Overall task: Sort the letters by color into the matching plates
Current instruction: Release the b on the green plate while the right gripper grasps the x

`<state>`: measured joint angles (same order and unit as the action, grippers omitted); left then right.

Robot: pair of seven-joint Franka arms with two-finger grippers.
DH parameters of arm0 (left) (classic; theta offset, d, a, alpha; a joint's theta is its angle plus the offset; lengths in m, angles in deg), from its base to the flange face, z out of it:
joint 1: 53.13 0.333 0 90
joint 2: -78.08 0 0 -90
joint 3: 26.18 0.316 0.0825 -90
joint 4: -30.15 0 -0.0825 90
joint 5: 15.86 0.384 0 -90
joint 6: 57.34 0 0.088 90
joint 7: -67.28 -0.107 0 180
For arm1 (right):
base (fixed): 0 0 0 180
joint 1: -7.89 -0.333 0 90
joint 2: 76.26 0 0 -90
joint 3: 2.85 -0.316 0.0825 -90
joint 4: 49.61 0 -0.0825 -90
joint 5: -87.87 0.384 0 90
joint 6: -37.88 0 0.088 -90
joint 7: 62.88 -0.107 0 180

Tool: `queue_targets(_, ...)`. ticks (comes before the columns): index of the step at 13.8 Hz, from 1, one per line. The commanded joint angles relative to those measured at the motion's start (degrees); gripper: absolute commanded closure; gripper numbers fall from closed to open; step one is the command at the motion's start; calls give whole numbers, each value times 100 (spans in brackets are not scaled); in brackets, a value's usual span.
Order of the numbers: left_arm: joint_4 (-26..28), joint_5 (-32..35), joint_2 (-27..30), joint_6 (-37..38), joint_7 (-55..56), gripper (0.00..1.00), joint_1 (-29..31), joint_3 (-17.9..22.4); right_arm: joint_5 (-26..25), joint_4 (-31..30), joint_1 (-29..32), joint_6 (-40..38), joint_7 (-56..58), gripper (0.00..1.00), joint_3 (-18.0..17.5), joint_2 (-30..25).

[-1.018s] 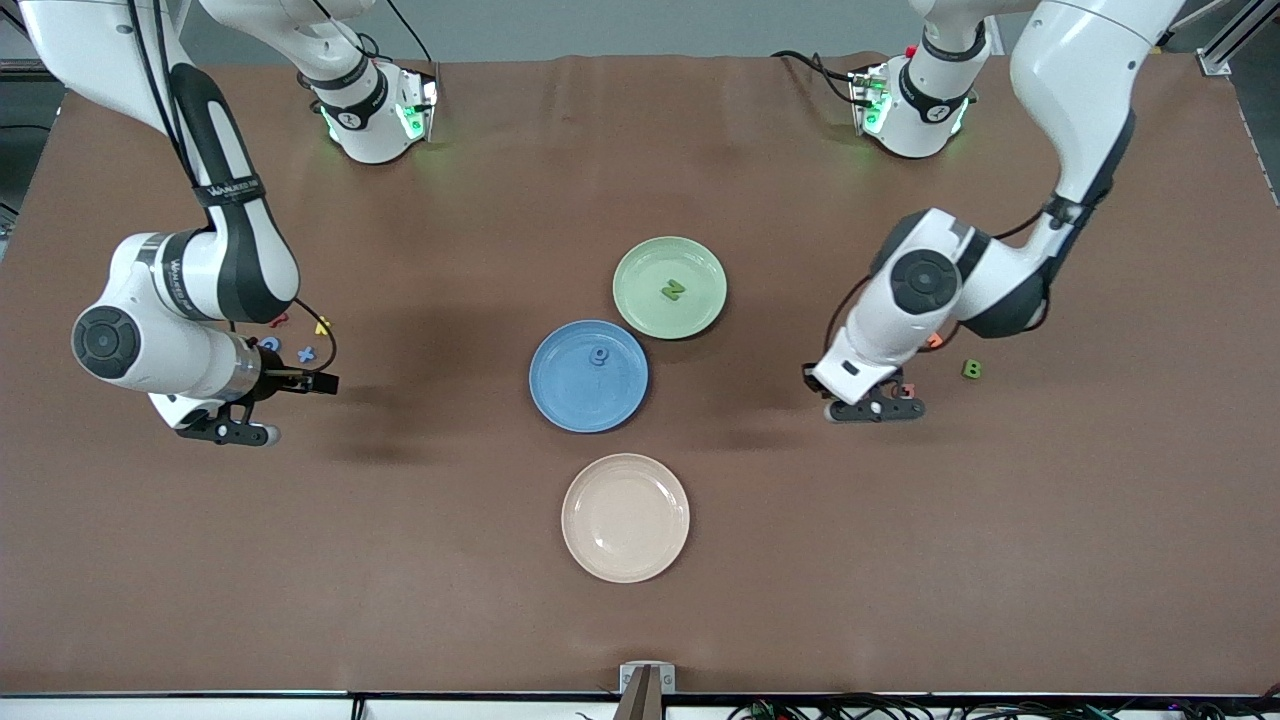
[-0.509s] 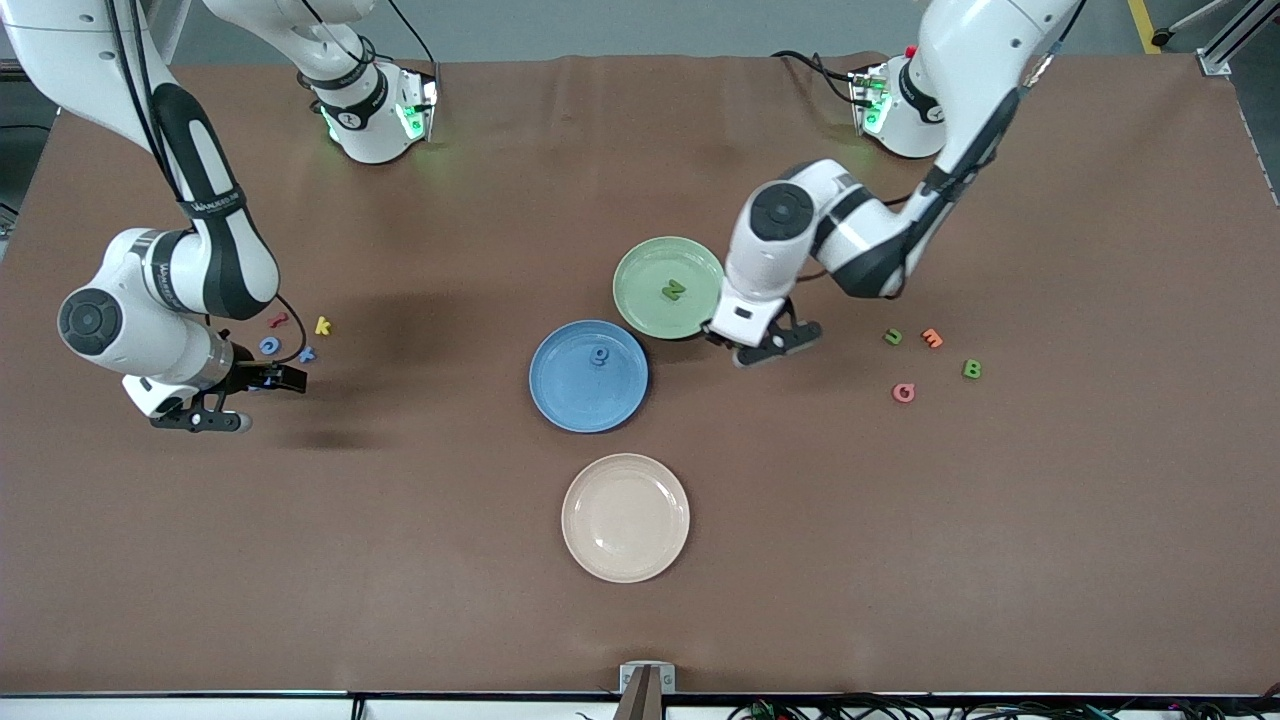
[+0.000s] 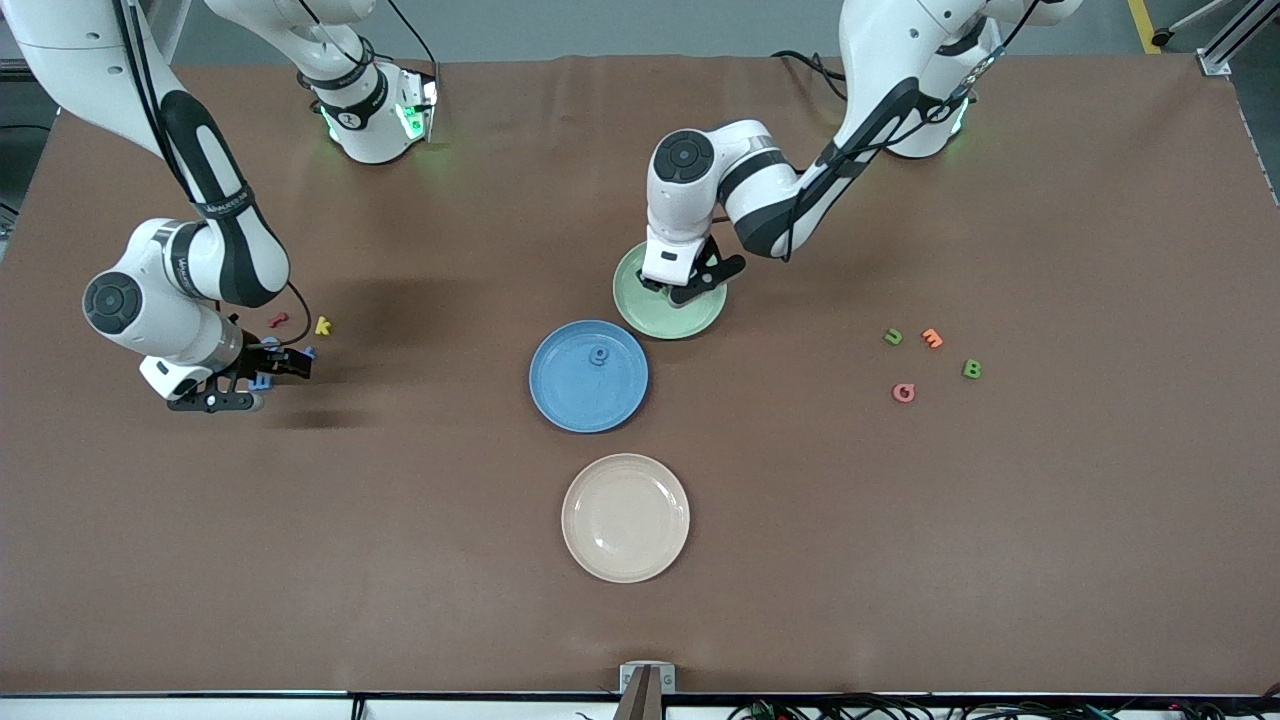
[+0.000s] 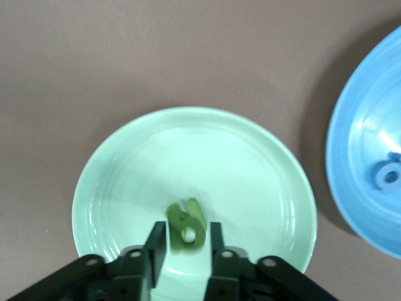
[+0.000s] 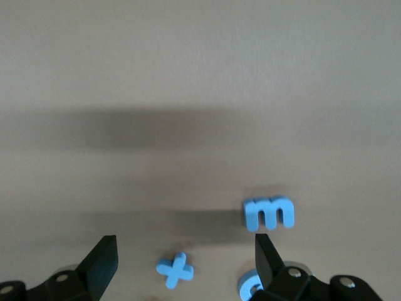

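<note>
Left gripper (image 4: 183, 243) over the pale green plate (image 4: 125, 169), fingers narrow about a green letter (image 4: 187, 224). Right gripper (image 5: 185, 263) low over the blue x (image 5: 175, 270) on the worktop, fingers wide.

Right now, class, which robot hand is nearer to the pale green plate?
Left. The left hand is over the pale green plate; the right hand is at the right arm's end of the table.

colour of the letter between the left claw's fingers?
Green letter, over the pale green plate. Clearest in the left wrist view.
</note>
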<state>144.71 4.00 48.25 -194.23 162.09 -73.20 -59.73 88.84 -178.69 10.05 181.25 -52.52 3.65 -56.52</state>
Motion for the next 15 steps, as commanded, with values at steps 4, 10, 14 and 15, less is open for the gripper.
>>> queue_targets(4,-294,54,-67,84,-103,0,134,50,-123,-513,92,271,20,7,-139,-182)
queue_targets(10,-725,203,372,1244,-1910,0,1336,51,-123,-627,66,280,19,14,-148,-138)
queue_targets(14,-428,203,723,1253,-3483,1,2373,16,-123,-636,66,306,19,23,-157,-120)
queue_targets(15,-252,203,872,1245,-3739,1,2593,7,-114,-636,66,385,19,25,-157,-120)
